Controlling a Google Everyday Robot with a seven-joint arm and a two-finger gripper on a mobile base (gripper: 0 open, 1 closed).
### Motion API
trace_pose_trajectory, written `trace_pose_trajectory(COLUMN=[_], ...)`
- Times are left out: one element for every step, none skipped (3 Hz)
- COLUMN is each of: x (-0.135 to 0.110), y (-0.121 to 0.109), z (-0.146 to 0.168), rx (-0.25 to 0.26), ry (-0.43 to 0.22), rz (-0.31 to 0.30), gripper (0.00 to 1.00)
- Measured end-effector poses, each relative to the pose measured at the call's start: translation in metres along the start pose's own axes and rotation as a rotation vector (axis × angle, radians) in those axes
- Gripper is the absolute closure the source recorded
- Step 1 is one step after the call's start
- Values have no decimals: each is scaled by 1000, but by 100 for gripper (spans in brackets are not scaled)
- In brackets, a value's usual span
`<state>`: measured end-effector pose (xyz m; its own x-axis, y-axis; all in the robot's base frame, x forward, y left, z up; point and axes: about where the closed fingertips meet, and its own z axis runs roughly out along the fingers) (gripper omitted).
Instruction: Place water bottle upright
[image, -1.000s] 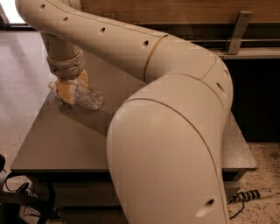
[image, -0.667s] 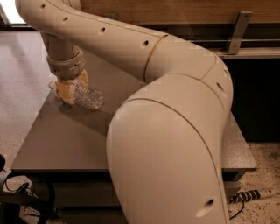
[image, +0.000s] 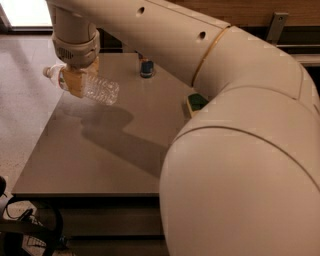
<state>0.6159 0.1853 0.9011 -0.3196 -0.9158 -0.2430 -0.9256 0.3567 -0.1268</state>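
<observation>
The water bottle (image: 97, 89) is clear and ribbed, with a white cap (image: 48, 72) pointing left. It hangs roughly level, slightly tilted, in the air above the left part of the grey table (image: 100, 155). My gripper (image: 76, 80) is shut on it around its middle, its tan fingers (image: 75, 82) covering the label. The bottle's shadow falls on the table below it.
A slim blue-and-silver can (image: 146, 68) stands upright at the back of the table. A green object (image: 196, 103) lies at the right, partly hidden by my arm (image: 240, 150), which fills the right side of the view. Black cables (image: 25, 230) lie on the floor at lower left.
The bottle lay on the table with my gripper around it. Now it is lifted off the table, held in the air.
</observation>
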Motion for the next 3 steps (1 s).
trace_pose_trajectory(x=[0,12,28], y=[-9,-10,-7], z=[-28,-31,-42], rx=[6,-12,26], ry=[-147,-293,-523], rz=[-52,-95,-131], gripper=[100,100,100])
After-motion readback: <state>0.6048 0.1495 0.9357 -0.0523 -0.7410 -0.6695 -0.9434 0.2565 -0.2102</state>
